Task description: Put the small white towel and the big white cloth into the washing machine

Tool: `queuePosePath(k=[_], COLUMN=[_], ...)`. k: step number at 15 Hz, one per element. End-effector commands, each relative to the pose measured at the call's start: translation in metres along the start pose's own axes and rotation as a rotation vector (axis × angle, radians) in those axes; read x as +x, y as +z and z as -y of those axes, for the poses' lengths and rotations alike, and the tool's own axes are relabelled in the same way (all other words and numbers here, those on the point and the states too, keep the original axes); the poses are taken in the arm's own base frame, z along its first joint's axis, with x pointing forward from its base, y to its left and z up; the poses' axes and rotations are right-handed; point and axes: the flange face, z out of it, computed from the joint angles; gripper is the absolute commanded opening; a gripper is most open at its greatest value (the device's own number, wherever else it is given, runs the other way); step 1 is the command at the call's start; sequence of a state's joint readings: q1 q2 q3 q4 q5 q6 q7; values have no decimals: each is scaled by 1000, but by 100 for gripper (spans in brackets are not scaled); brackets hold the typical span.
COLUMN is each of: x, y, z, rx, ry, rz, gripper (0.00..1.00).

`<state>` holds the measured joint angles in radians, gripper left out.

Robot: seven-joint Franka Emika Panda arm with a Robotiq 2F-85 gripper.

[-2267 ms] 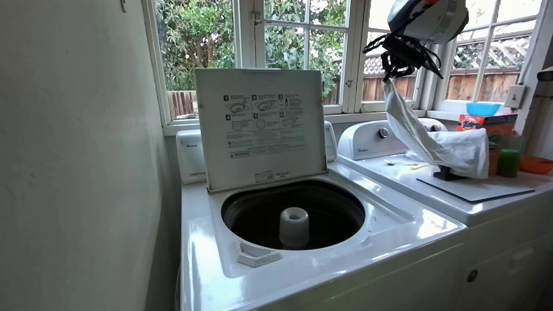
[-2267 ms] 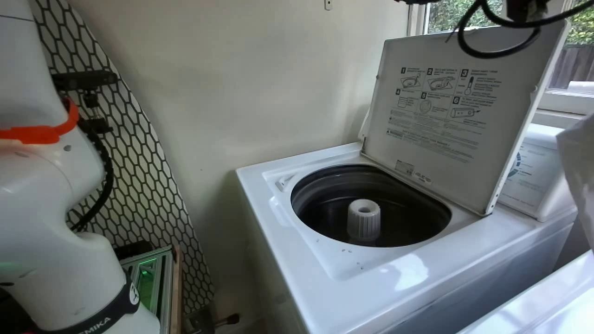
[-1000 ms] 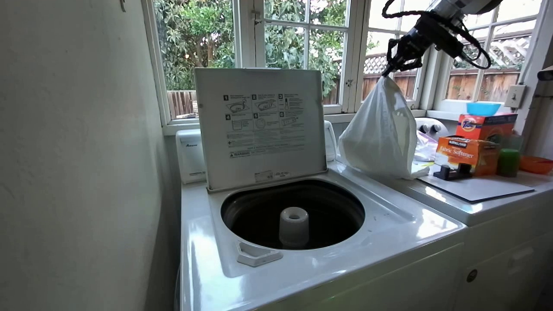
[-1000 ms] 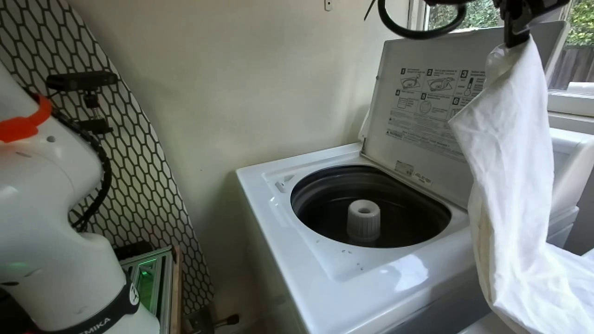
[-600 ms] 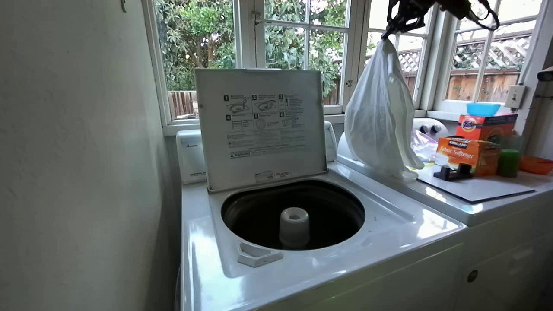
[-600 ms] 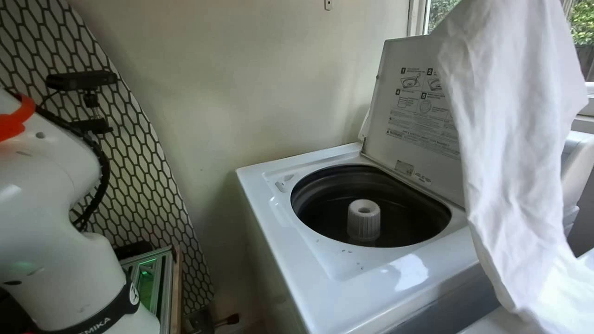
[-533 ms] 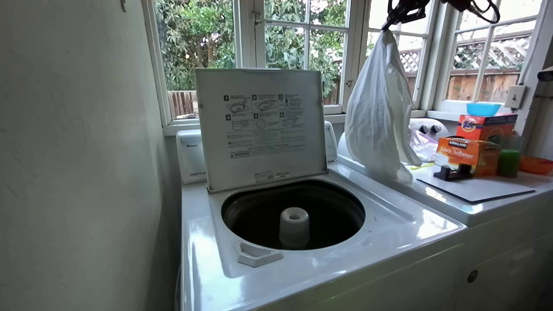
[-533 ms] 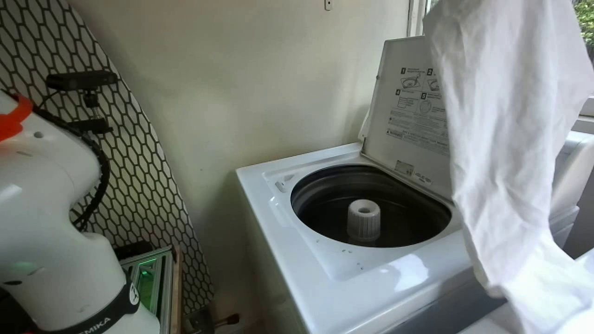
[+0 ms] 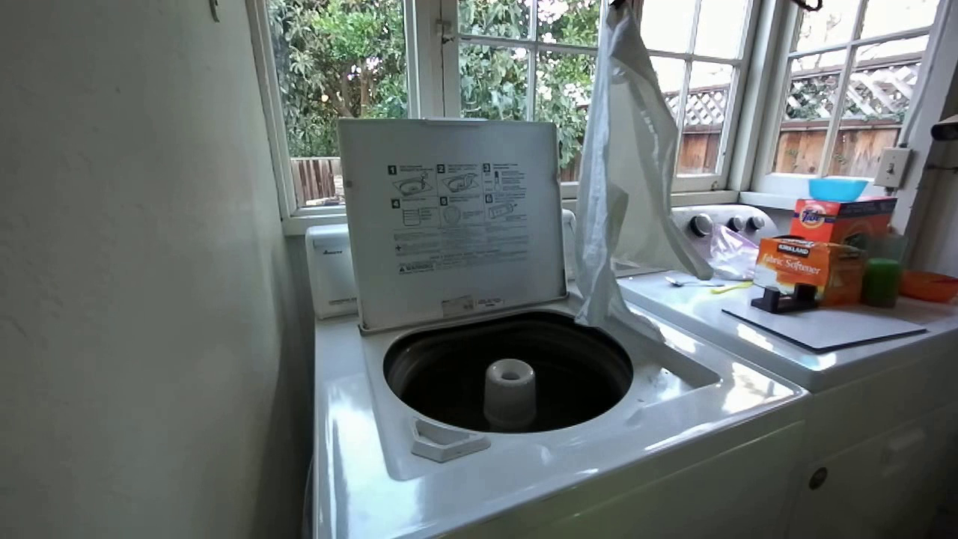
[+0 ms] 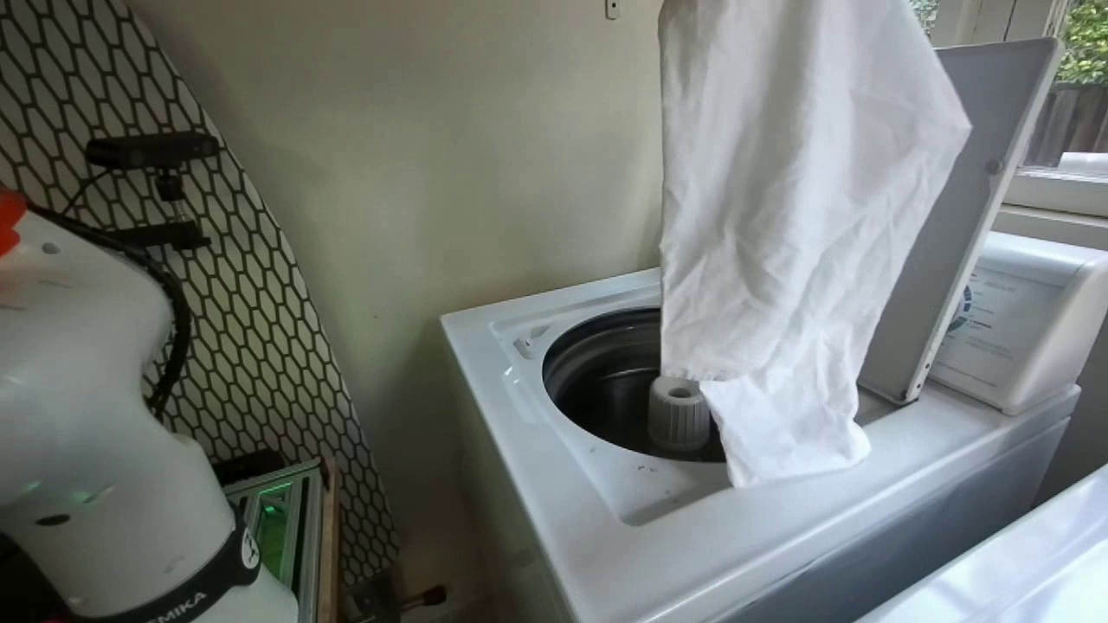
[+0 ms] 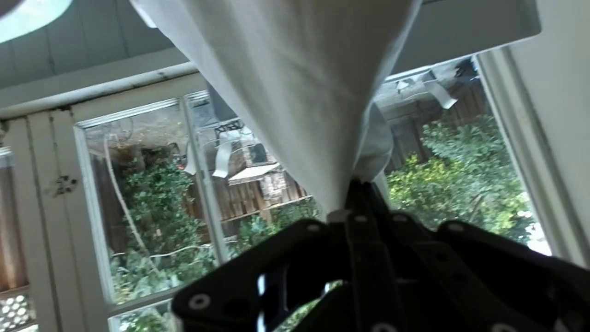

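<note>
The black claw is pinching the tip of a white cloth, squeezing it so the top bunches into a point. Below that the cloth gets wide and droops in long, soft folds. It hangs over the washing machine. In an exterior view, its low end covers part of the round hole. I cannot tell if that end touches the machine.

Inside the hole stands a pale post. The lid is up, with words and little pictures on it.

Next to the washing machine is another white machine. On top are a spoon, a plastic bag and a flat board with a small black block on it. An orange box that says Fabric Softener is near the block. A Tide box is behind it, with a blue bowl right above. A green cup is just beside the orange box, near an orange bowl.

Behind the lid, big windows show green trees and a wood fence. In an exterior view, a white robot arm stands in front of a panel with black six-sided shapes.
</note>
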<state>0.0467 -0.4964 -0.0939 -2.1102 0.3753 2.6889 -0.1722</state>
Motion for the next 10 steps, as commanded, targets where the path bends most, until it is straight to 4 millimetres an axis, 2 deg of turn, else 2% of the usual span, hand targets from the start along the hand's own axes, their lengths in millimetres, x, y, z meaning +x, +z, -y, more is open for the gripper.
queuePosePath(k=[1,3,5,10], x=[-21,-33,-47,-86], y=[25,46,71,138], z=[26,34,29,-20], rx=[164,274,330,298], ry=[-99,-126,-126,-104], rz=[37,81,123,260], gripper=[0,0,0,0])
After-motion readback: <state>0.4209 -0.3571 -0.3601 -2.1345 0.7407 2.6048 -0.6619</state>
